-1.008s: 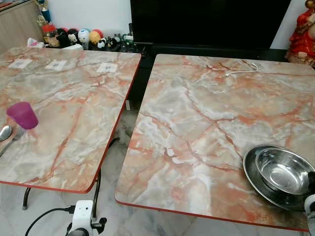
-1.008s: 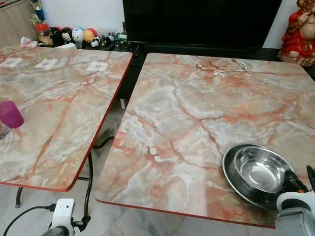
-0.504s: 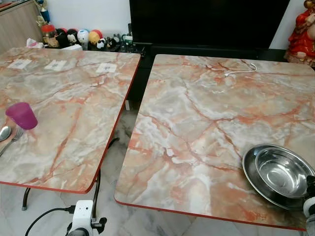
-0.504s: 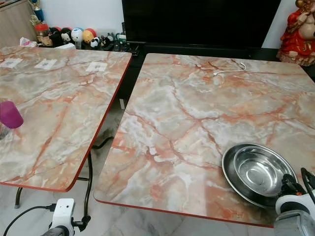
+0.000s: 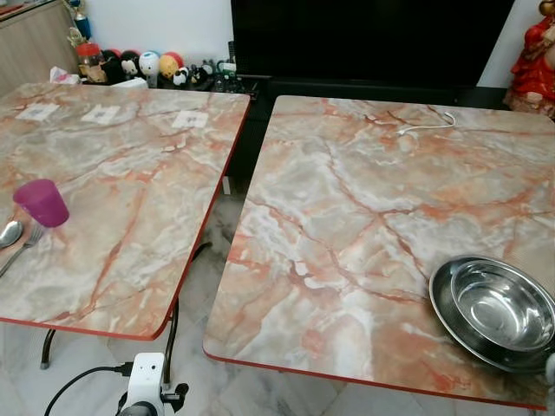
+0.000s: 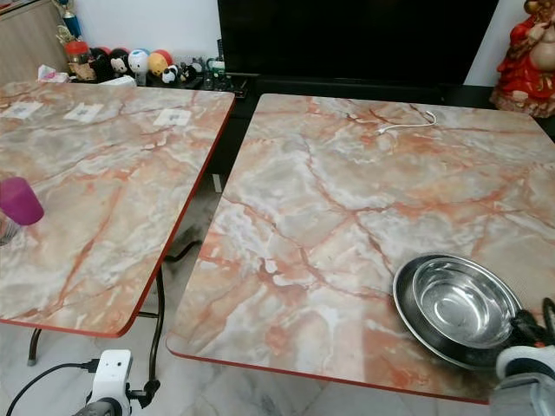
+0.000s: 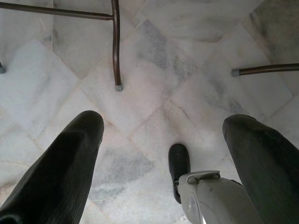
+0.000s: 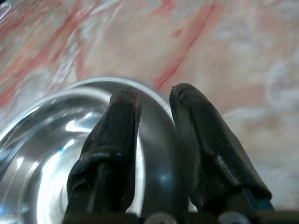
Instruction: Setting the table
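While shiny steel, the bowl sits inside a plate.

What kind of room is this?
Probably a home living or dining room: two marble-patterned tables, a big dark screen on a low cabinet, small toy figures beside it, and a red statue.
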Controlling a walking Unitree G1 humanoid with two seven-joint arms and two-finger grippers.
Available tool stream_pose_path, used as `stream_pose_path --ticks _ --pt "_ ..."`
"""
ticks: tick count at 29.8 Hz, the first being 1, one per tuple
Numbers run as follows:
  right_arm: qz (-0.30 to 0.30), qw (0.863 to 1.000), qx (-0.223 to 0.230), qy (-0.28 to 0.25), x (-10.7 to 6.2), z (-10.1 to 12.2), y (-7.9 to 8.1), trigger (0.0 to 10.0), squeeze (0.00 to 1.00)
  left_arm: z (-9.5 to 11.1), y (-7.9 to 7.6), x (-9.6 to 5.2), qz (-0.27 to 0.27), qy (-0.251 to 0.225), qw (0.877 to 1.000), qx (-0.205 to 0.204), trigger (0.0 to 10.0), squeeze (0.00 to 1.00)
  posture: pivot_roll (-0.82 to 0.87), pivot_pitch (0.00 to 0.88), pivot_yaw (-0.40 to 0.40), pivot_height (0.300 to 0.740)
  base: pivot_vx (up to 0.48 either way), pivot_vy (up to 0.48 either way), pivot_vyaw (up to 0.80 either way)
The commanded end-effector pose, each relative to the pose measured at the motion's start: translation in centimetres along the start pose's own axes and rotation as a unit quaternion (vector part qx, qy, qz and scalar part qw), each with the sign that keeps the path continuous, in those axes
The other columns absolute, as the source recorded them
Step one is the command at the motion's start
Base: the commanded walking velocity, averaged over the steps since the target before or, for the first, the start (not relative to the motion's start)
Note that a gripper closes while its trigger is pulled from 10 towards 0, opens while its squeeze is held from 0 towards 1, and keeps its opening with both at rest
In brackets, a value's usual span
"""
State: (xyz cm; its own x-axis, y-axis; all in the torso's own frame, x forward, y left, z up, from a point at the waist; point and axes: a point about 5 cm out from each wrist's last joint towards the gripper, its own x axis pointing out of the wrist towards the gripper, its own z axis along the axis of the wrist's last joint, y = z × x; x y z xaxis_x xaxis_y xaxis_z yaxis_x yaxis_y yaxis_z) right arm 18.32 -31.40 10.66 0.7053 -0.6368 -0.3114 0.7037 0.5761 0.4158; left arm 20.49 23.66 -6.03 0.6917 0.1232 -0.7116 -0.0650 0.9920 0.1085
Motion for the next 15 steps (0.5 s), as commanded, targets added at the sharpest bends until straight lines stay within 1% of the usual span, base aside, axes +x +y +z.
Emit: stream_pose_path --ticks 1,4,6,7,8,9,11,14,15 --pt "-0.009 1.000 0.006 -0.020 -0.2 0.6 -0.2 10.0 0.00 -0.1 -0.2 0.0 -0.003 0.007 1.000 0.006 10.0 0.00 0.02 0.037 -0.026 0.740 0.000 0.000 0.00" --pt "-0.007 0.999 0.001 -0.034 -0.2 0.9 -0.2 10.0 0.00 -0.1 -0.2 0.0 -0.004 0.007 1.000 0.006 10.0 0.00 0.03 0.037 -0.026 0.740 0.000 0.000 0.00" --pt "0.013 0.995 -0.026 -0.096 -0.4 2.3 0.5 10.0 0.00 0.0 -0.2 0.1 -0.003 0.006 1.000 0.005 10.0 0.00 0.03 0.036 -0.025 0.740 0.000 0.000 0.00" --pt "0.059 0.982 -0.074 -0.162 -1.0 3.9 2.2 10.0 0.00 0.0 -0.2 0.1 -0.003 0.007 1.000 0.005 10.0 0.00 0.02 0.036 -0.025 0.740 0.000 0.000 0.00" --pt "0.059 0.982 -0.074 -0.162 -1.0 3.9 2.2 10.0 0.00 0.0 -0.2 0.1 -0.003 0.007 1.000 0.005 10.0 0.00 0.02 0.036 -0.025 0.740 0.000 0.000 0.00" --pt "0.097 0.972 -0.102 -0.187 -1.3 4.3 3.7 10.0 0.00 -0.1 -0.2 0.0 -0.003 0.007 1.000 0.005 10.0 0.00 0.02 0.035 -0.024 0.740 0.000 0.000 0.00" --pt "0.124 0.966 -0.118 -0.195 -1.6 4.1 4.8 10.0 0.00 -0.1 -0.2 0.0 -0.003 0.007 1.000 0.005 10.0 0.00 0.02 0.035 -0.024 0.740 0.000 0.000 0.00" --pt "0.154 0.956 -0.159 -0.195 -1.7 2.9 6.1 10.0 0.00 -0.1 -0.2 0.0 -0.003 0.006 1.000 0.004 10.0 0.00 0.02 0.031 -0.024 0.740 0.000 0.000 0.00" --pt "0.176 0.949 -0.182 -0.189 -1.6 1.9 7.0 10.0 0.00 -0.1 -0.2 0.0 -0.003 0.006 1.000 0.004 10.0 0.00 0.02 0.028 -0.024 0.740 0.000 0.000 0.00"
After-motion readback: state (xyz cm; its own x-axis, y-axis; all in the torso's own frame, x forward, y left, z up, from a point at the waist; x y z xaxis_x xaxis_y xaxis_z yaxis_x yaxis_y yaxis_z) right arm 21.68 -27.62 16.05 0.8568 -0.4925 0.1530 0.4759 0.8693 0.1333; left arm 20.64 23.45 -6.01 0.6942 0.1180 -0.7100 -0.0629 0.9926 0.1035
